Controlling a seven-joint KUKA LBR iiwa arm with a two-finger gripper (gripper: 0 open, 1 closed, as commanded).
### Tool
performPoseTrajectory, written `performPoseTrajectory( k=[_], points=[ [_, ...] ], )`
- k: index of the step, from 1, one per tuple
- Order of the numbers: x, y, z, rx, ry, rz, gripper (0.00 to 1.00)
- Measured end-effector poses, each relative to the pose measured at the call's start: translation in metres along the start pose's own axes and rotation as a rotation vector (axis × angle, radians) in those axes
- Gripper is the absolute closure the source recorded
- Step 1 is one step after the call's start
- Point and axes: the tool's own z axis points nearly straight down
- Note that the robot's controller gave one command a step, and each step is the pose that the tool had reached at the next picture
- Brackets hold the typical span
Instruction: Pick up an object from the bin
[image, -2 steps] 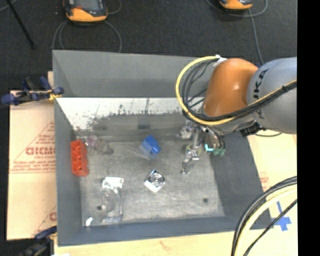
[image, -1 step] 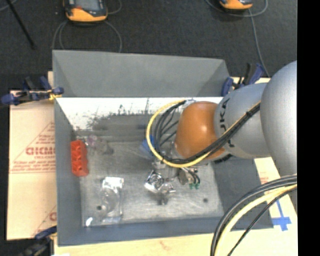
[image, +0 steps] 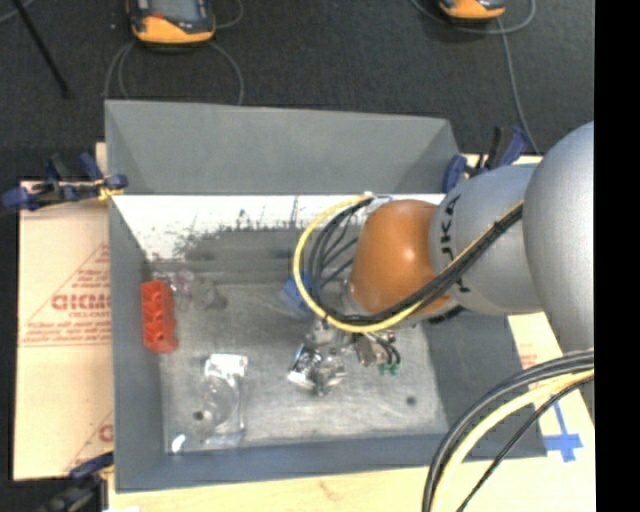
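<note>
Although the gripper (image: 322, 368) sits low over the centre of the bin (image: 270, 150) floor, its open-or-closed state cannot be told, and the clear plastic packet (image: 222, 395) lies apart, toward the view's left.

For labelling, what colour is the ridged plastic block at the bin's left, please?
Ridged plastic block: red, camera view.

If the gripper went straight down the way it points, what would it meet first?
Probably the small crumpled silvery thing just under the gripper; beneath it, the bin's grey floor. Depth is unclear, so they may be touching.
</note>
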Motion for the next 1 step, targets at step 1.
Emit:
performPoseTrajectory(
  k=[1],
  points=[
    [-0.025, -0.0007, -0.19, -0.001, 0.007, -0.16, 1.0]
  ],
)
